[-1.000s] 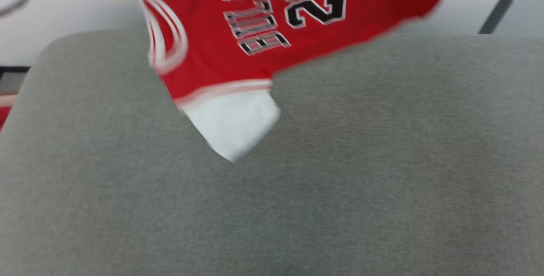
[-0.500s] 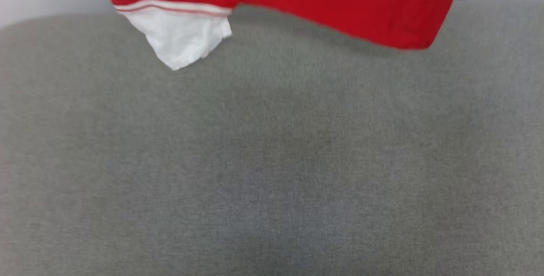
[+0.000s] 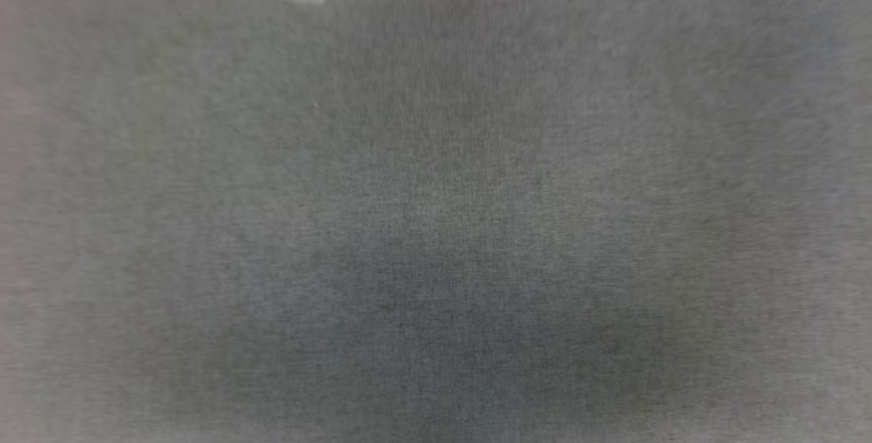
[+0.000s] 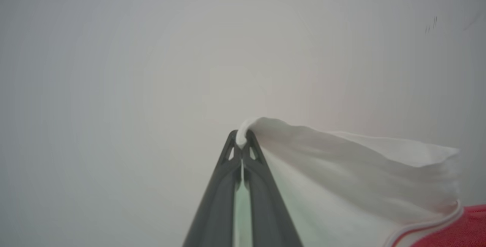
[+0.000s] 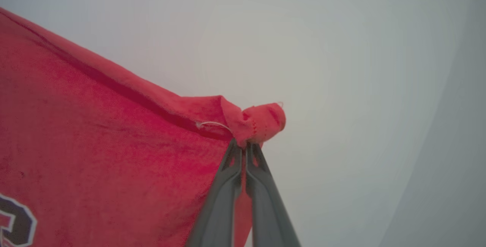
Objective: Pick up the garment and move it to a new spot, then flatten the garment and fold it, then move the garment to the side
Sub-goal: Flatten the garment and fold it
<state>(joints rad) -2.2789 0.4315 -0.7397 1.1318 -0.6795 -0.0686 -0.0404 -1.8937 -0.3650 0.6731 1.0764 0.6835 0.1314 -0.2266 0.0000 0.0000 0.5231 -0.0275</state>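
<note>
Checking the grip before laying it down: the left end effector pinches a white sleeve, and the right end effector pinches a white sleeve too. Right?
Not quite. The right wrist view shows the right end effector shut on a red corner of the shirt, not a white sleeve. The left end effector does pinch a white sleeve.
</note>
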